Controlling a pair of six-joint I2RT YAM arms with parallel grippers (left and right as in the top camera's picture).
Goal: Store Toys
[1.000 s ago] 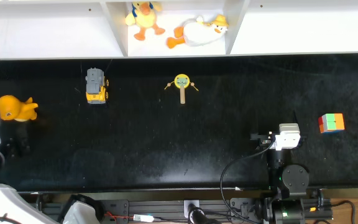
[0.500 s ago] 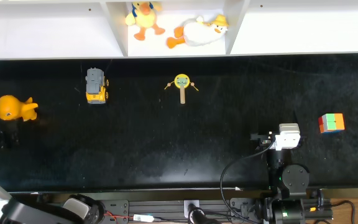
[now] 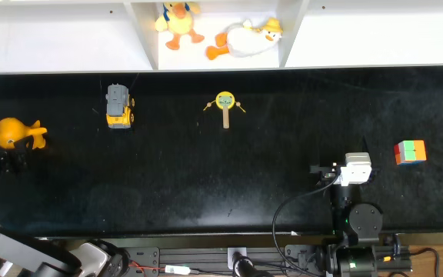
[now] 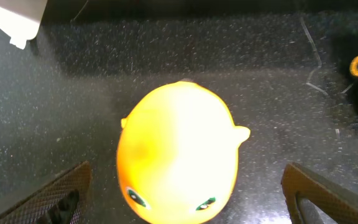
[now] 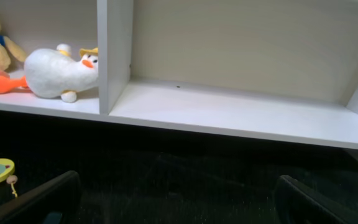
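Left tool [image 4: 188,199] advanced astride orange whale [image 4: 179,149], left edge of table [image 3: 206,177]

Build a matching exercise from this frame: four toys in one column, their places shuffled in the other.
1. cube
2. truck
3. white plush
4. orange whale

a. middle compartment of the shelf
b. right end of the table
c. table's left end, at the left gripper
d. left of the rattle

Pairs: 1-b, 2-d, 3-a, 4-c
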